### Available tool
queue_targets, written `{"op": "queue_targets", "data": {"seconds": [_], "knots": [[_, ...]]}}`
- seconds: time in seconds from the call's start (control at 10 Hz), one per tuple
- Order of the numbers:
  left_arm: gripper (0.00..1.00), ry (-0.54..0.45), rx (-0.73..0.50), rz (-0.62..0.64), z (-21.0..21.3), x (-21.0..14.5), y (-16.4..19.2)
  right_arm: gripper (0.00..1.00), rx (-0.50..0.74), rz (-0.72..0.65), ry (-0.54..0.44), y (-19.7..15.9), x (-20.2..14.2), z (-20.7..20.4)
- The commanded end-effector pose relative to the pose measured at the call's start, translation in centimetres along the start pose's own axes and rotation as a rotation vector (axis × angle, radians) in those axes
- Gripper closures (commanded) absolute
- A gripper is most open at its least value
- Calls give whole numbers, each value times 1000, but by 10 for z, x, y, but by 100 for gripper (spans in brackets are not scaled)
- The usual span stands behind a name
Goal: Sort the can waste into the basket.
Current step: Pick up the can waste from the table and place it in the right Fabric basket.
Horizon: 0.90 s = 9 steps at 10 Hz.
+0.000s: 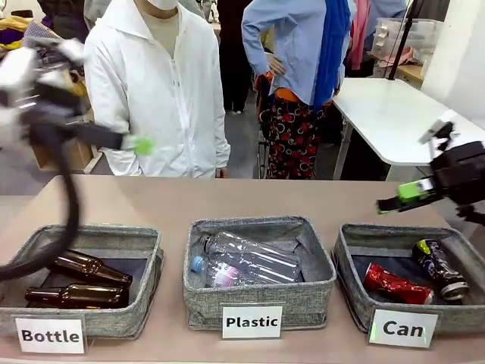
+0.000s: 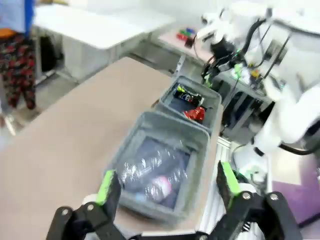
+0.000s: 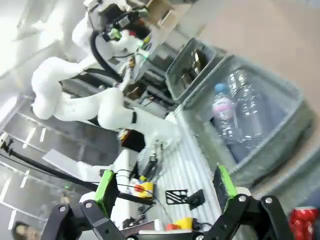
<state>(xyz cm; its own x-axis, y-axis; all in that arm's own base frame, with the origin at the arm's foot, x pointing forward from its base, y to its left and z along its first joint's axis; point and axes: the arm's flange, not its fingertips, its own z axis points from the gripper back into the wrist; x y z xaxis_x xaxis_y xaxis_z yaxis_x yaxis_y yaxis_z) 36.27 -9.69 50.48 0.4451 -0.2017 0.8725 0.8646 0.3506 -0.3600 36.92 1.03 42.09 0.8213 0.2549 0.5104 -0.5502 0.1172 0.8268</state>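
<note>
With both cans lying in the basket (image 1: 356,284) labelled "Can", the sorting appears complete.

As the front view shows, the red can (image 1: 396,284) and the black can (image 1: 439,268) rest side by side on the basket's dark bottom, seemingly touching, though the contact is hard to confirm. The tabletop (image 1: 227,201) carries no loose can, so nothing seems left to sort. Both arms are raised above the table: the left gripper (image 2: 167,186) and the right gripper (image 3: 165,186) each stand with jaws spread wide and hold nothing. The clear plastic bottles (image 1: 246,262) and the brown glass bottles (image 1: 79,280) occupy their own baskets.
</note>
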Motion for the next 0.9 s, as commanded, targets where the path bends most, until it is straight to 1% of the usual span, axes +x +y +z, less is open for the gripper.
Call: {"op": "queue_targets", "data": {"seconds": [0.0,0.1,0.2,0.3,0.8], "knots": [[0,-2,-68,145,62,-50,40,0,-6,-134,-64,-10,17,-20],[0,-96,-106,223,85,-84,60,0,-70,-194,-201,-13,29,-25],[0,-173,-144,243,98,-108,70,0,-141,-247,-340,-15,37,-20],[0,-61,-60,173,78,-73,37,0,-2,-117,-62,-22,13,-25],[0,-61,-60,173,78,-73,37,0,-2,-117,-62,-22,13,-25]]}}
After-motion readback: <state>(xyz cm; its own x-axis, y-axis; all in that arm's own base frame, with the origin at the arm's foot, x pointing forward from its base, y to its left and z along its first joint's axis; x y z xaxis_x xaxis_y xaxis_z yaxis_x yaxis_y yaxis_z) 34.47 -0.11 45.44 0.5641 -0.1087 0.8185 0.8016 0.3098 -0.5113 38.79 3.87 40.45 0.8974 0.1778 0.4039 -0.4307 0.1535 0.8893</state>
